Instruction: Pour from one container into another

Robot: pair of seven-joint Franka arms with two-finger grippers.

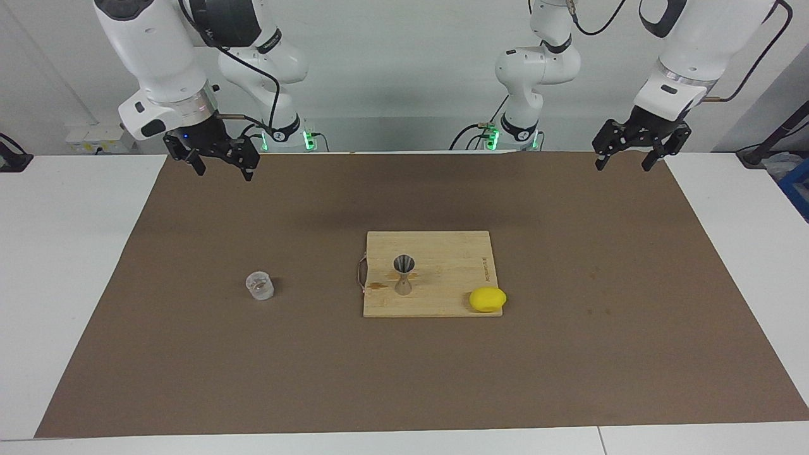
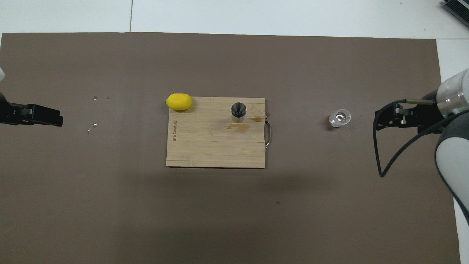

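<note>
The small clear glass tumbler (image 1: 260,285) (image 2: 339,118) stands upright on the brown mat toward the right arm's end. The steel hourglass jigger (image 1: 403,275) (image 2: 238,111) stands upright on the wooden cutting board (image 1: 442,249) (image 2: 212,146) in the middle of the mat. My right gripper (image 1: 224,174) (image 2: 378,122) hangs open and empty, high over the mat at the right arm's end. My left gripper (image 1: 622,167) (image 2: 58,120) hangs open and empty over the mat at the left arm's end, waiting. Neither gripper touches anything.
A yellow lemon (image 1: 487,299) (image 2: 178,102) rests at the board's corner toward the left arm's end. Wet stains mark the board beside the jigger. A few droplets (image 2: 95,125) lie on the mat toward the left arm's end. White table surrounds the mat (image 1: 569,366).
</note>
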